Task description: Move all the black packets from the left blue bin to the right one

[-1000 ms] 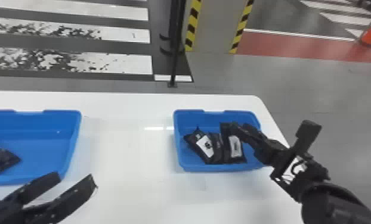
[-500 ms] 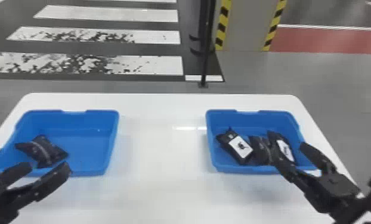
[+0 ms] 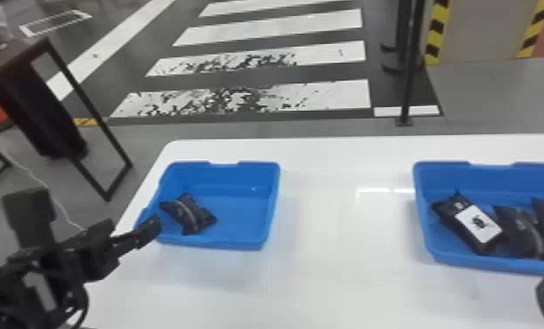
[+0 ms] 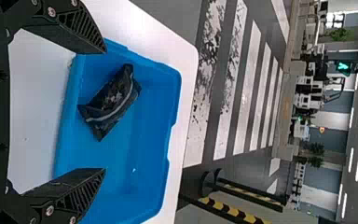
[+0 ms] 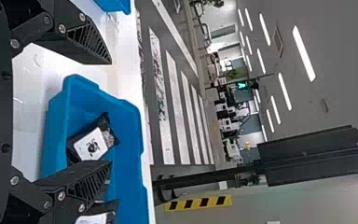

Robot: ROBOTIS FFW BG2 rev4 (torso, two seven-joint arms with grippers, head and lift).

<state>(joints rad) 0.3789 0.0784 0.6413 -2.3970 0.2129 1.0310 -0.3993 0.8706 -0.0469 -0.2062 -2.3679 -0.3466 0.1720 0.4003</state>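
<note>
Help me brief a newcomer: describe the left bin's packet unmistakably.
On the white table, find the left blue bin. In its left half lies a black packet, crossed by a pale stripe. It lies alone, while the right blue bin holds several.

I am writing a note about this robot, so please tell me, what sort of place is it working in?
Probably an indoor test or demonstration hall: there are ceiling lights, a painted crosswalk on the floor, and a traffic light showing green.
</note>
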